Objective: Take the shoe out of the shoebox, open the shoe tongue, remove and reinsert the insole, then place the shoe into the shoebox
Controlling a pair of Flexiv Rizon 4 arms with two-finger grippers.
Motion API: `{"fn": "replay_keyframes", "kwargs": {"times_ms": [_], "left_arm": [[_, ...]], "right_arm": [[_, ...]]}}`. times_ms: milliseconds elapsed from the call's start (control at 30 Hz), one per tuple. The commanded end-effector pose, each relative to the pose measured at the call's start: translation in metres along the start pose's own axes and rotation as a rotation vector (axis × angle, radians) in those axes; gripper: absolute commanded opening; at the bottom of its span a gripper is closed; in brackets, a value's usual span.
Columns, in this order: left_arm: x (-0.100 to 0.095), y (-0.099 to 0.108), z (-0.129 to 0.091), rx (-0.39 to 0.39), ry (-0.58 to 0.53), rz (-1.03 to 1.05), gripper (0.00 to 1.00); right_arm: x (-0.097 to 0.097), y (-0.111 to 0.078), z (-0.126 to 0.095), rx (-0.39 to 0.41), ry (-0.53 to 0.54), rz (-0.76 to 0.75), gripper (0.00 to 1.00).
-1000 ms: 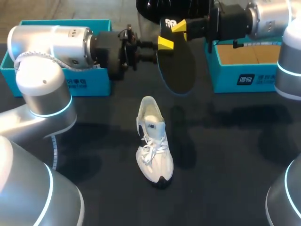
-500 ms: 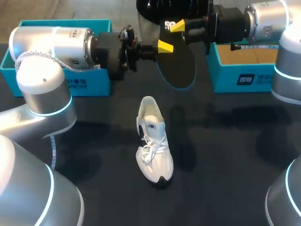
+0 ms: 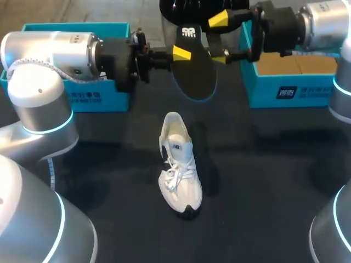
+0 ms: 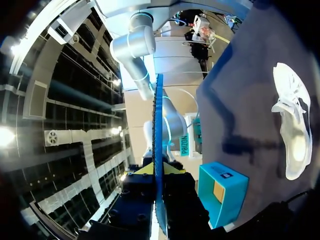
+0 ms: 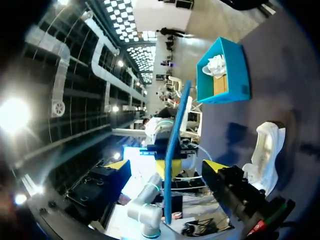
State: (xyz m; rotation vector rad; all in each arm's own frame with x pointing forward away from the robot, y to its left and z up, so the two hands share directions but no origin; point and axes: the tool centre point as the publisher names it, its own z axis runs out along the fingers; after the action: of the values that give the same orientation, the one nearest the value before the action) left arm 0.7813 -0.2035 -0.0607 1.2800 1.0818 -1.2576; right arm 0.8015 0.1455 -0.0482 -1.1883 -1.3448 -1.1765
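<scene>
Shifted left since a second ago: black insole, now pinched at its far left edge by left claw. Held in the air over the far part of bench, long axis running far to near, printed heel end far, rounded toe end near, toward white shoe. Let go meanwhile and spread wide: right claw, one finger on either side of insole, clear of it. Shoe unmoved, upright mid-bench, toe near.
</scene>
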Motion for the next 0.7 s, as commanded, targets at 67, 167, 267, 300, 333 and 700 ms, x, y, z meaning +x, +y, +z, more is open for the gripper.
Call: {"fn": "replay_keyframes", "kwargs": {"times_ms": [67,167,267,300,333,700], "left_arm": [[-0.003,-0.006,-0.009,-0.005,0.004,0.007,0.0],[-0.004,-0.006,-0.01,-0.006,-0.002,0.005,0.0],[-0.006,-0.006,-0.01,-0.008,-0.004,0.008,0.0],[-0.006,-0.006,-0.01,-0.008,-0.003,0.009,0.0],[-0.006,-0.006,-0.009,-0.008,-0.003,0.011,0.0],[-0.01,-0.007,-0.009,-0.011,0.001,0.019,0.0]], "right_arm": [[0.004,-0.03,-0.025,-0.03,-0.002,-0.053,1.0],[0.006,-0.039,-0.031,-0.039,-0.016,-0.053,1.0],[0.004,-0.048,-0.039,-0.063,-0.013,-0.045,1.0],[0.004,-0.05,-0.041,-0.066,-0.012,-0.039,1.0],[0.003,-0.052,-0.043,-0.066,-0.012,-0.035,1.0],[-0.001,-0.056,-0.05,-0.08,-0.001,-0.017,1.0]]}}
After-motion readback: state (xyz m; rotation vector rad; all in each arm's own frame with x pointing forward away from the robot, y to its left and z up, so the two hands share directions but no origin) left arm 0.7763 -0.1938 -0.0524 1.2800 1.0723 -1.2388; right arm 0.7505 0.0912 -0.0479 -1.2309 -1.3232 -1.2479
